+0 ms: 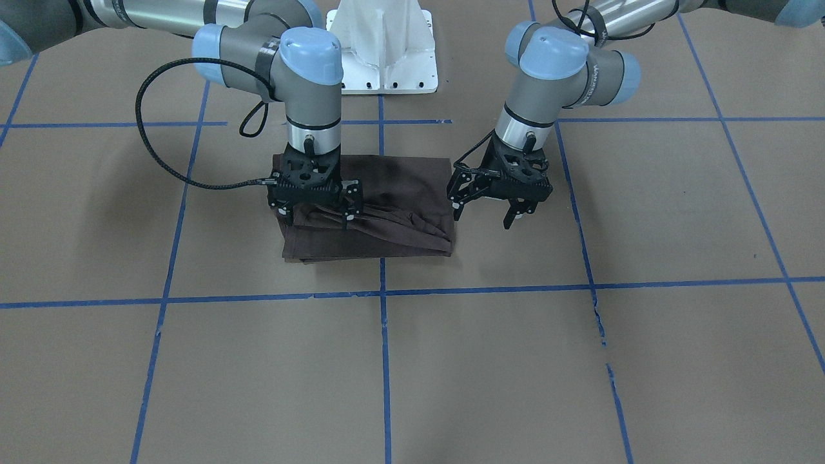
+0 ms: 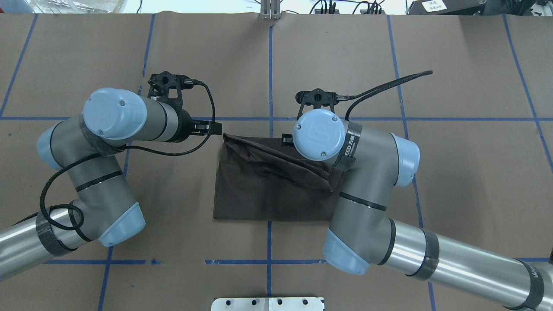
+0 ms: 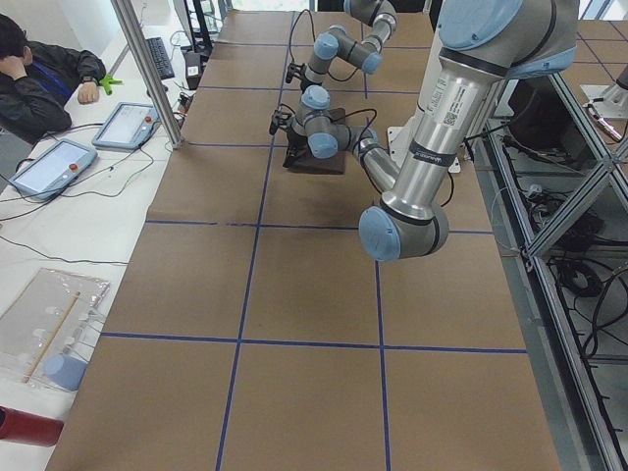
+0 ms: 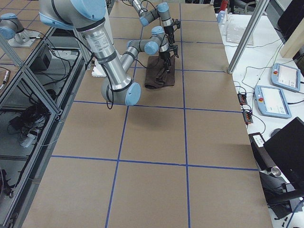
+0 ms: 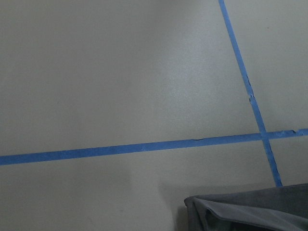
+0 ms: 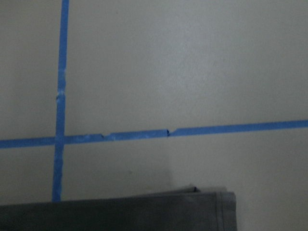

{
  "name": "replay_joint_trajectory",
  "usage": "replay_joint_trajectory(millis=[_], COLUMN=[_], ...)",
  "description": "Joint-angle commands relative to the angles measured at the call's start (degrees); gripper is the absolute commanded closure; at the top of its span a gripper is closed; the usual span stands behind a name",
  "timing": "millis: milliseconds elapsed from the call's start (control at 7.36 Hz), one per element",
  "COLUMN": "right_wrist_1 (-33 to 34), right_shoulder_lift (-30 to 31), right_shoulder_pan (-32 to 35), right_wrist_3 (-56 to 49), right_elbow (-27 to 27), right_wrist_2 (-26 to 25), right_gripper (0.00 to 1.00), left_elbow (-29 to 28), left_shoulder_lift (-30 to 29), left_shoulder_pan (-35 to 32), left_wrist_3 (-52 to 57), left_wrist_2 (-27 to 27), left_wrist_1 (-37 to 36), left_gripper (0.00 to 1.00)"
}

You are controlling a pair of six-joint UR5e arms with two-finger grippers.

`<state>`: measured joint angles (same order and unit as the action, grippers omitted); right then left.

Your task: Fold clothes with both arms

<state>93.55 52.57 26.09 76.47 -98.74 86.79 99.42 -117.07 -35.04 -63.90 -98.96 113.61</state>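
Note:
The dark brown T-shirt lies folded into a rectangle on the brown paper table, with a wrinkled top layer. It also shows in the overhead view. My right gripper points straight down on the shirt's end nearest my right side, jaws spread, fingertips above the top layer. In the overhead view my own wrist hides it. My left gripper is open and empty, low beside the shirt's opposite edge, apart from the cloth. The left wrist view shows a shirt corner. The right wrist view shows a folded edge.
The white pedestal base stands behind the shirt. Blue tape lines grid the paper. A black cable loops off my right wrist. An operator sits at a side desk with tablets.

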Motion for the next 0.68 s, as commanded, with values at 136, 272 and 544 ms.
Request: replay_joint_trajectory(millis=[136, 272, 544], right_wrist_1=[0.0, 0.1, 0.3], right_shoulder_lift=[2.3, 3.5, 5.0], right_shoulder_pan=[-4.6, -4.7, -5.2], right_wrist_3=[5.0, 4.9, 4.8], right_elbow=[-1.5, -1.9, -3.1], right_wrist_2=[-3.2, -4.0, -5.2], right_gripper=[0.23, 0.23, 0.24], left_elbow=[-0.1, -0.1, -0.1], left_shoulder_lift=[0.0, 0.0, 0.0], left_shoulder_pan=[0.1, 0.1, 0.1], left_wrist_3=[-0.2, -0.1, -0.1], left_wrist_2=[0.0, 0.0, 0.0], left_wrist_1=[0.0, 0.0, 0.0], left_gripper=[0.00, 0.00, 0.00])
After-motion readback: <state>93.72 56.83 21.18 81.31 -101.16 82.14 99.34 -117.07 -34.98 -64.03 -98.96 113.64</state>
